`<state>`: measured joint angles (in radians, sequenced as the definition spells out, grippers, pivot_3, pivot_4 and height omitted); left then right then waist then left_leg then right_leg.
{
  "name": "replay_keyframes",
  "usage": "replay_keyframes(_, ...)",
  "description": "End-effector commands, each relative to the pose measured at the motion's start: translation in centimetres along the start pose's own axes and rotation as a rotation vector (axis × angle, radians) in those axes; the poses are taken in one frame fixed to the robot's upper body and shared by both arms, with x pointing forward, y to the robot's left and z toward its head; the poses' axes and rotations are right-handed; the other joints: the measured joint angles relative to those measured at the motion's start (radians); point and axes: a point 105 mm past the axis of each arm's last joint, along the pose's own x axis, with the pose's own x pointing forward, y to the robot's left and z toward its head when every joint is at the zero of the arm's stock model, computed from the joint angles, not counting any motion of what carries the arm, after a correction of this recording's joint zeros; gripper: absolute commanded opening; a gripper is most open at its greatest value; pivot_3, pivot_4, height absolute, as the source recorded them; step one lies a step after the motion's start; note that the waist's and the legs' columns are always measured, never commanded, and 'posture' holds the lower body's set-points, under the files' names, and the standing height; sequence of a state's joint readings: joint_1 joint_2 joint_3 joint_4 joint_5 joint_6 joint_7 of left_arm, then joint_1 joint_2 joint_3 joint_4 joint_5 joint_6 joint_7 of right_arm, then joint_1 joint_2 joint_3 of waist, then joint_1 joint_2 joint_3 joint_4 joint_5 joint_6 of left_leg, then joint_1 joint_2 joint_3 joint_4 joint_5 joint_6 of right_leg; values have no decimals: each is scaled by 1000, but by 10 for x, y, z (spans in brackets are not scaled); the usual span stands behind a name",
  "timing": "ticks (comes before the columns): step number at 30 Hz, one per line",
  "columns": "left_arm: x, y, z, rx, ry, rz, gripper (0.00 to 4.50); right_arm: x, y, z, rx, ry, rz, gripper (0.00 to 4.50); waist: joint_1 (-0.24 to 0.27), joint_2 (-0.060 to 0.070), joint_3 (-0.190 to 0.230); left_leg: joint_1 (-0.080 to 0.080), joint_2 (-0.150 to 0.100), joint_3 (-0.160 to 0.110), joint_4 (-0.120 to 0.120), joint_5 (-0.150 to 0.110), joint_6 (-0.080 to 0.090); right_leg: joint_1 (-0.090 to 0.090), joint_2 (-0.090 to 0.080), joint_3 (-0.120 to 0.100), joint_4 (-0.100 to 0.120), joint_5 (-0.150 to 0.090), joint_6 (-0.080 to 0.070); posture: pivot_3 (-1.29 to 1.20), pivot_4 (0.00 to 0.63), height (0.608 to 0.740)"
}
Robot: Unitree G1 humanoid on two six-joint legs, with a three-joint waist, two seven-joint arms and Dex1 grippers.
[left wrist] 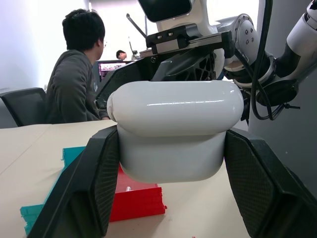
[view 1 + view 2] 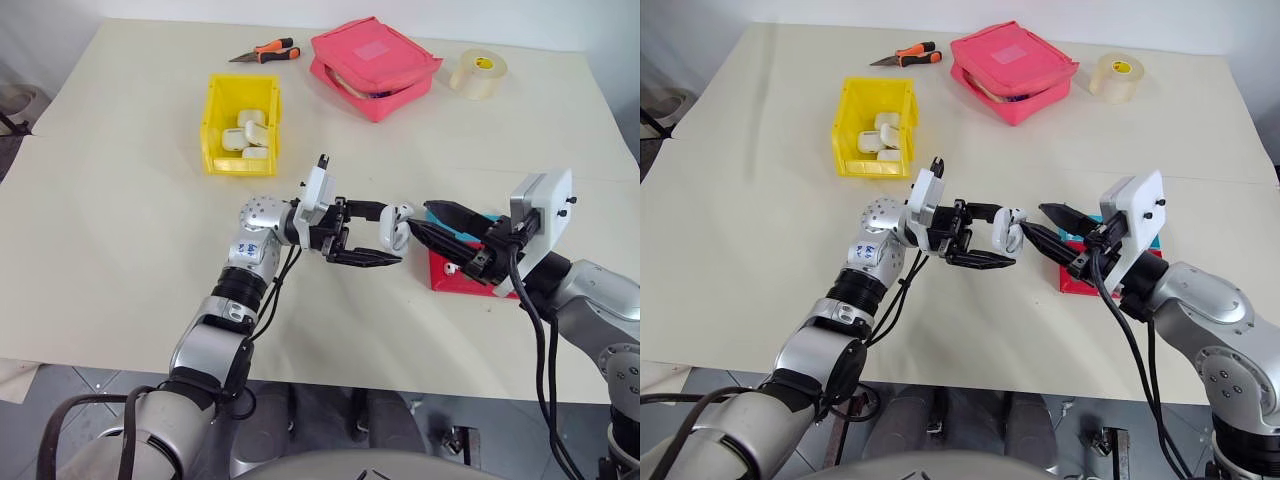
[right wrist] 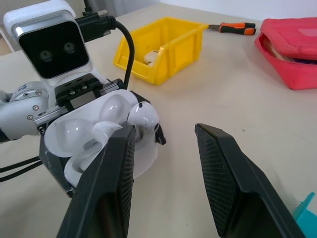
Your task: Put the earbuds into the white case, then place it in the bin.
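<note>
The cream worktop [image 2: 120,250] is carrying everything, and the yellow bin [image 2: 241,124] is serving as the landmark. Right of the bin, toward the far edge, the pink pouch [image 2: 375,66] is lying, with a tape roll [image 2: 478,73] further right again. Just beyond the bin, an orange-handled cutter [image 2: 266,52] is resting. The bin is holding several white cases already. Nearer the robot than the bin and to its right, the red and blue tray [image 2: 455,272] is sitting. The left gripper [image 2: 385,238] is hovering between bin and tray, its jaws clamping the white case [image 1: 173,131], whose lid is standing open. An earbud [image 3: 144,117] is sitting in the case. The right gripper [image 3: 163,163] is pointing at the case, its jaws parted and gripping nothing.
</note>
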<state>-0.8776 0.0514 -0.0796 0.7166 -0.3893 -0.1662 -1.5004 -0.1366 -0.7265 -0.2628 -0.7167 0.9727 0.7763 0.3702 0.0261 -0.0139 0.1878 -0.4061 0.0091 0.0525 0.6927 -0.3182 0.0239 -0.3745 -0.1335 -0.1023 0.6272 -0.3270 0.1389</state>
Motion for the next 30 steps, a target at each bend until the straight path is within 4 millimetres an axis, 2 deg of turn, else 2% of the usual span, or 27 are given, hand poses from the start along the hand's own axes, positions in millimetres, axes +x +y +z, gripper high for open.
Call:
replay_keyframes(1, 5, -1, 8, 45, -14, -47, 2788, -4, 8, 10, -39, -21, 25, 1997, 0, 0, 0, 0, 0, 0, 0, 0, 0, 0, 0, 0, 0, 0, 0, 0, 150, 740)
replay_keyframes(30, 7, -2, 8, 47, -25, -51, 2788, -12, 16, 6, -55, 46, 26, 1997, 0, 0, 0, 0, 0, 0, 0, 0, 0, 0, 0, 0, 0, 0, 0, 0, 150, 740)
